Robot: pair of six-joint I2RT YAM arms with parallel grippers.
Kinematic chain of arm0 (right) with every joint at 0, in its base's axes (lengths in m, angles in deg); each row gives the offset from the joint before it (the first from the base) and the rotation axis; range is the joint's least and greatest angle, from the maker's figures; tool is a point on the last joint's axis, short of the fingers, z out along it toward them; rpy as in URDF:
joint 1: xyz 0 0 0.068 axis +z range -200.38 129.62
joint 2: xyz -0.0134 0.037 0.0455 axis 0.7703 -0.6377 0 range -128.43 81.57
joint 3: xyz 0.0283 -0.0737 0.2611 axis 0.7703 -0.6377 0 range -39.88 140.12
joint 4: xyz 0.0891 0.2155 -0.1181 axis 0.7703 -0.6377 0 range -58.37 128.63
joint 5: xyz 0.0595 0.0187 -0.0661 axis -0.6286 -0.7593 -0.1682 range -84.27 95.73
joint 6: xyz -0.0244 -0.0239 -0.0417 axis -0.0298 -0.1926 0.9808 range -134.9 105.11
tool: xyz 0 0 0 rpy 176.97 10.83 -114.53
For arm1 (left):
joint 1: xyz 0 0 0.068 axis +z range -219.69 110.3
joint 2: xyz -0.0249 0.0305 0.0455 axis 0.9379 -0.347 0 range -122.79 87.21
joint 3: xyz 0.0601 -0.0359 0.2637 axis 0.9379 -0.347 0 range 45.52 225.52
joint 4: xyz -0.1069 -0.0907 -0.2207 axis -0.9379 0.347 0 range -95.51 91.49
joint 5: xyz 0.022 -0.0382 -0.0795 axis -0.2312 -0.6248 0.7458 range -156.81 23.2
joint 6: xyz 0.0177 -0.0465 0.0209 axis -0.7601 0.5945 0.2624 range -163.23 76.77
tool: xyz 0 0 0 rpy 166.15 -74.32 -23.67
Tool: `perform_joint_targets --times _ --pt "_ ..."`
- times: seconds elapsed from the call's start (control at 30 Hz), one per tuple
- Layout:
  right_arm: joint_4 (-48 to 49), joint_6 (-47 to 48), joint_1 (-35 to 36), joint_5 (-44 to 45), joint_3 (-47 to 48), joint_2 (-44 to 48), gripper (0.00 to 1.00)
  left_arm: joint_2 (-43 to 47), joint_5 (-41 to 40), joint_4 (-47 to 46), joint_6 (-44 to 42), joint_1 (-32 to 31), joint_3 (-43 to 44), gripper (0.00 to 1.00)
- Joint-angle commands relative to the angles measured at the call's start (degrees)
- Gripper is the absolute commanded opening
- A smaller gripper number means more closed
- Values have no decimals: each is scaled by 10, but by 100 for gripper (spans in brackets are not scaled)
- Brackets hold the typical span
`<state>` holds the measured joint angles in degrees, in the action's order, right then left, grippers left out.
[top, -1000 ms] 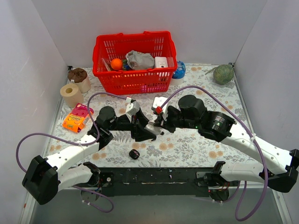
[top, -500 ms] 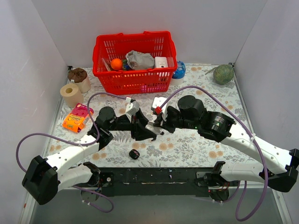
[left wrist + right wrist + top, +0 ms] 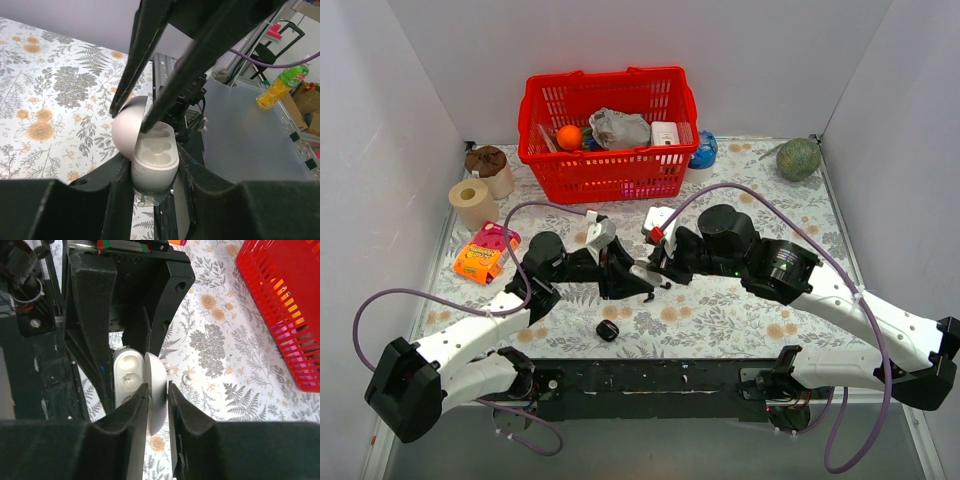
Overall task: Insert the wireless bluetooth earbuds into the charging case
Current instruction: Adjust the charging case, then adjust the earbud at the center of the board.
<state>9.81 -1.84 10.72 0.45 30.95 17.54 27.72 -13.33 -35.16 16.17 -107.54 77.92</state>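
Moved: left pincer [image 3: 154,167] and right pincer [image 3: 156,389], both fastened on one white case [image 3: 156,162], have hardly moved since a second ago.
Task case: the black charging case [image 3: 608,330] lies on the table nearward of the left pincer, apart from it and untouched. It is shut.
Left grip: narrow, clamped on the white case's body, whose two sockets are empty.
Right grip: narrow, nipping the raised lid [image 3: 157,371], tip to tip with the left pincer.
Buds: no black earbuds can be made out. Two small white pieces [image 3: 189,378] lie on the table just beyond the right pincer's tips.
Basket [image 3: 610,172]: red, well beyond both pincers.
Risk: if the pincers pull out of line, the hinge may strain or the white case may twist free and drop. With both pincers occupied, the black case likely waits unopened.
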Motion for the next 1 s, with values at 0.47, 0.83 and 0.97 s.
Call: perform_joint_targets --times 0.47,0.83,0.97 --pt "168 -240 -133 72 -157 88 63 288 -291 61 8 2 -142 0" --pt "270 -204 -119 39 -222 -103 37 396 -403 167 21 1 -137 0" --pt "243 -164 -75 33 -178 -194 47 401 -406 172 23 1 -134 0"
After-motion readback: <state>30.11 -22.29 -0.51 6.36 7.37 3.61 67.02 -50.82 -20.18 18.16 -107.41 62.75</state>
